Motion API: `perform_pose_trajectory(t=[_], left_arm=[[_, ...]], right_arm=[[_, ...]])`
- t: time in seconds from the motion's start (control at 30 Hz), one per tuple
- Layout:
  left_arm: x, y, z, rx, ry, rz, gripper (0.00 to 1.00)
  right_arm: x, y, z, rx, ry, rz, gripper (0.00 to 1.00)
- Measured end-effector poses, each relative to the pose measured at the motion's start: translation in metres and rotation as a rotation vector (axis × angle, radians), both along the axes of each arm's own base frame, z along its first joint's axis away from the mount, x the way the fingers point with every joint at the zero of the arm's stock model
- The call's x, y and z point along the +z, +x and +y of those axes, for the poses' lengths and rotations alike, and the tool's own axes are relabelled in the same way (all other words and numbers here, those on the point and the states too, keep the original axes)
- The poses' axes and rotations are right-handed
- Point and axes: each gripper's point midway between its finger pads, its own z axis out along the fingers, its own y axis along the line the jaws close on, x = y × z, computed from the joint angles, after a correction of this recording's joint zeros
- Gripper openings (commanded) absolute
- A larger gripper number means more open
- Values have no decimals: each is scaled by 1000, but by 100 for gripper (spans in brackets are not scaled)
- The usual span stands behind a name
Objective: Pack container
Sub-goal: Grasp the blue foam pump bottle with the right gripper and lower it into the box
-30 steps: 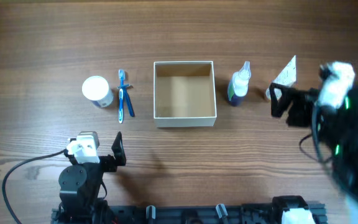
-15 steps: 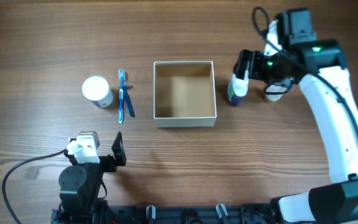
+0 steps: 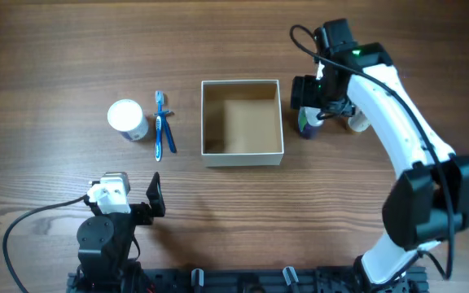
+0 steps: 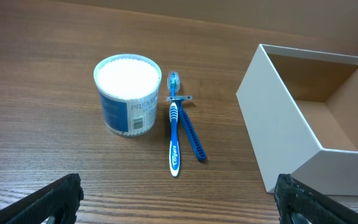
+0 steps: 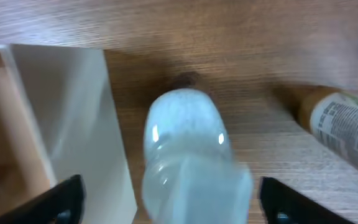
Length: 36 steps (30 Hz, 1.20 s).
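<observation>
The container (image 3: 243, 156) is a square white-walled box with a bare tan inside at the table's middle; it also shows in the left wrist view (image 4: 291, 124) and the right wrist view (image 5: 73, 118). A bottle with a clear cap (image 3: 305, 124) stands just right of it. My right gripper (image 3: 317, 91) hovers over this bottle (image 5: 188, 149), open, one finger on each side of the cap (image 5: 173, 196), not closed on it. My left gripper (image 4: 176, 199) is open and empty near the front edge (image 3: 155, 198).
A round white-lidded jar (image 3: 126, 119) stands left of the container, also in the left wrist view (image 4: 127, 93). A blue toothbrush (image 4: 174, 134) and a blue razor (image 4: 190, 134) lie between them. A labelled tube (image 5: 344, 127) stands right of the bottle.
My right arm has swung from the far right edge leftward to sit over the bottle. The left arm and the objects have not moved.
</observation>
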Motion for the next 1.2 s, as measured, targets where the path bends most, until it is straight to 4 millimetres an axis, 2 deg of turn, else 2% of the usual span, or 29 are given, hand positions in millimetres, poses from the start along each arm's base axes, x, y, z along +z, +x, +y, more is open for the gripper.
perform_pose_trajectory(t=[0.07,0.2,0.3,0.43,0.6,0.7,0.77,0.87,0.93,1.03,1.1,1.2], left_arm=[[0,0,0,0,0,0,100],[0,0,0,0,0,0,100],[0,0,0,0,0,0,100],[0,0,0,0,0,0,100],[0,0,0,0,0,0,100],[0,0,0,0,0,0,100],[0,0,0,0,0,0,100],[0,0,0,0,0,0,100],[0,0,0,0,0,-1,100],[0,0,0,0,0,0,100],[0,0,0,0,0,0,100],[0,0,0,0,0,0,100]], right_arm=[[-4,0,-2,-15,-9,9,69],[-4,1,-5,-30,-26,6,64],[-4,2,-10,-34,-58,-1,47],[-4,2,-14,-27,-78,-3,40],[-3,2,-14,-5,-86,-4,38],[5,-5,-16,6,-87,-11,32],[31,-9,-17,21,-74,-77,30],[108,-15,-12,69,-25,-312,35],[164,-29,-3,102,22,-489,34],[217,-53,20,197,127,-649,33],[225,-60,40,258,188,-668,33],[206,-51,73,337,236,-614,33]])
